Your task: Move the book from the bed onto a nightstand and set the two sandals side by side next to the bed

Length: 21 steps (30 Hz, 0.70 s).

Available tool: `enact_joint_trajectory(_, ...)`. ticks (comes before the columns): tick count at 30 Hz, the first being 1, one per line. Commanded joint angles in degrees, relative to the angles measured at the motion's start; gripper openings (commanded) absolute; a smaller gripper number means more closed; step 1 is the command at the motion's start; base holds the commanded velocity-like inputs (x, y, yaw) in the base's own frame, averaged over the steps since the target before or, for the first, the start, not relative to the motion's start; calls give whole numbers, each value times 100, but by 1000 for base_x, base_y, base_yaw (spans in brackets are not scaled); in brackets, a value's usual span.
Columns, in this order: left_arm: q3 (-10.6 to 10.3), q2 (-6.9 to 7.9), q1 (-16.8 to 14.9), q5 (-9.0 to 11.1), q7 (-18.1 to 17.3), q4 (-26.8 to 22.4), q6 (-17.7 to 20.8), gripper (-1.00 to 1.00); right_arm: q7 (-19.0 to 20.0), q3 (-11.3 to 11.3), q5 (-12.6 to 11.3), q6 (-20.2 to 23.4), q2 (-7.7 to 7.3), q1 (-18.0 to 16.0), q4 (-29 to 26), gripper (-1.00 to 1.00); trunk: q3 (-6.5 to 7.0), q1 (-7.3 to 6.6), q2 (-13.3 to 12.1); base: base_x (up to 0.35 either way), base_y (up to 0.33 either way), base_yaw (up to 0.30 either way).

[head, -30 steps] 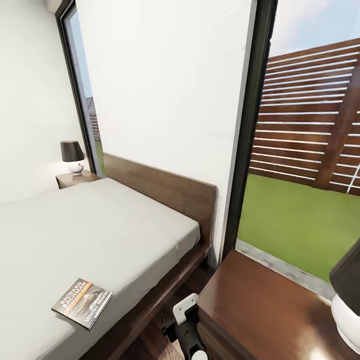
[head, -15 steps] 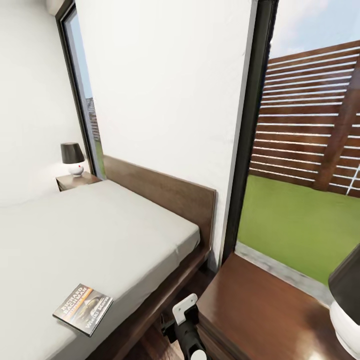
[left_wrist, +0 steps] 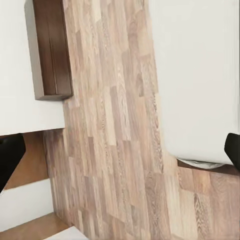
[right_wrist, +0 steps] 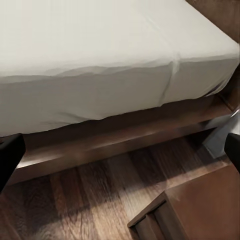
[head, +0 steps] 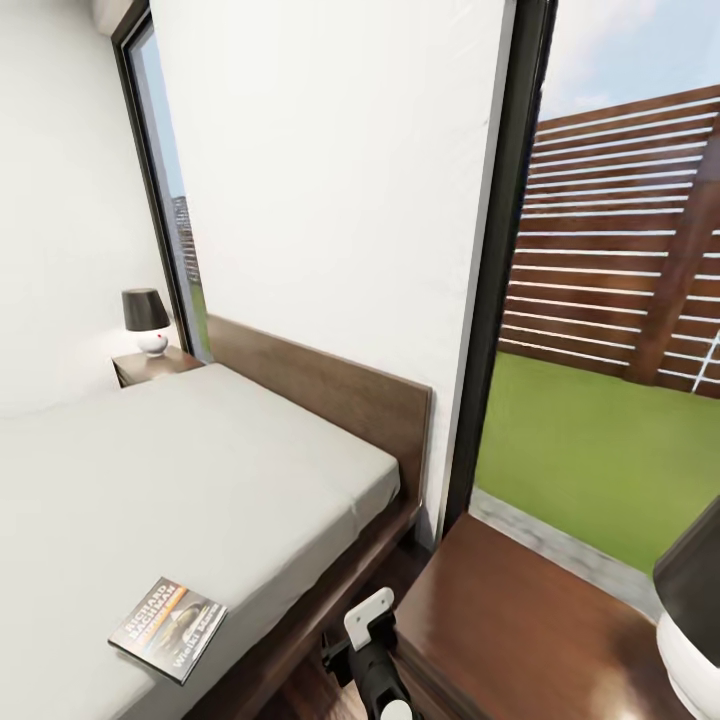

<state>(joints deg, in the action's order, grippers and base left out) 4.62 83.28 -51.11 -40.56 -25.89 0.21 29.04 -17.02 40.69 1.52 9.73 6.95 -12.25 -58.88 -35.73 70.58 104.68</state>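
The bed [head: 330,590] has a frame and headboard of dark brown wood with a faint grain and a dull sheen, and its mattress [head: 200,470] is covered in smooth, matt light grey cloth with soft creases at the corner. The book [head: 168,628] looks like paper with a slightly glossy printed cover. The near nightstand [head: 500,620] is glossy dark brown wood that catches the light on its top. The floor [left_wrist: 125,150] is matt wood plank with clear grain. The wall [head: 330,170] is plain, smooth white. The near lamp [head: 690,620] has a dark matt shade over a glossy white base. The fence [head: 620,240] outside is slatted brown wood.
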Motion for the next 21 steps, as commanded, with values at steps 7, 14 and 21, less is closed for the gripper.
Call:
enact_joint_trajectory(7, 44, -336, -14, -126, 15, 57, -50, 100, -38, 18, 24, 47, -1, -6, 13, 100, 121, -155, -279, 0, 0, 0)
enact_joint_trajectory(14, 47, -986, -4, -120, 24, 66, -103, 100, -38, 18, 32, 47, -1, -6, 23, 100, 246, -309, -560, 0, 0, 0)
enact_joint_trajectory(21, 54, -1967, 239, 0, 29, 61, -91, 100, -38, 20, 33, 47, -1, -6, 25, 100, 372, -462, -840, 0, 0, 0)
